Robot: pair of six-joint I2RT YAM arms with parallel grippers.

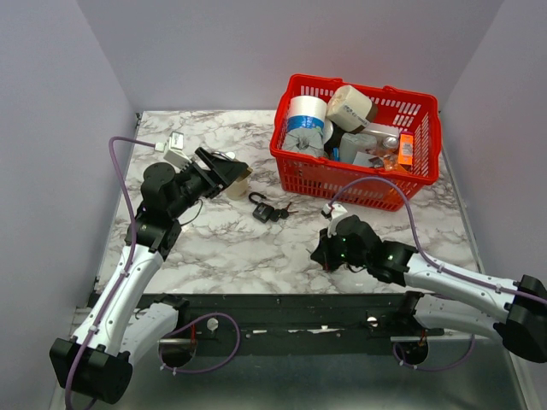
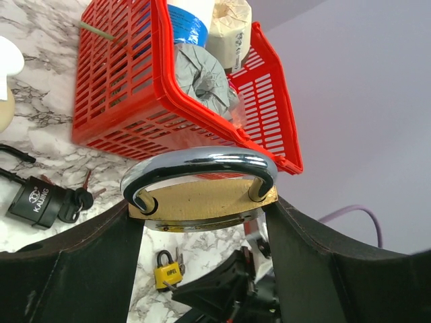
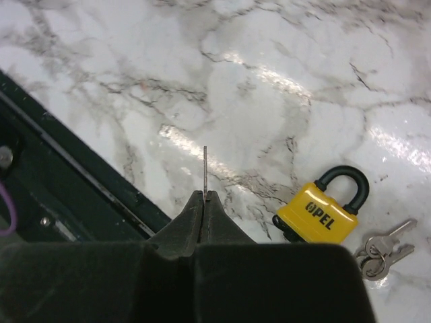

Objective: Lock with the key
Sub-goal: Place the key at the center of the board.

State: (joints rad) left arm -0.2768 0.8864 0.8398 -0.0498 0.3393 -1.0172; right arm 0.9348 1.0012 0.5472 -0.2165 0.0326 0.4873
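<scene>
top external view puts the left gripper, clamped on a brass padlock lying crosswise between its fingers, at about 10 o'clock and well apart from the right gripper, pinched shut on a thin key blade, so the key probably has to travel that way.

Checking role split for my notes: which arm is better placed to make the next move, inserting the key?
Right. The right gripper is shut on what looks like the key, seen edge-on, while the left gripper holds the brass padlock; likely the right brings the key over.
</scene>
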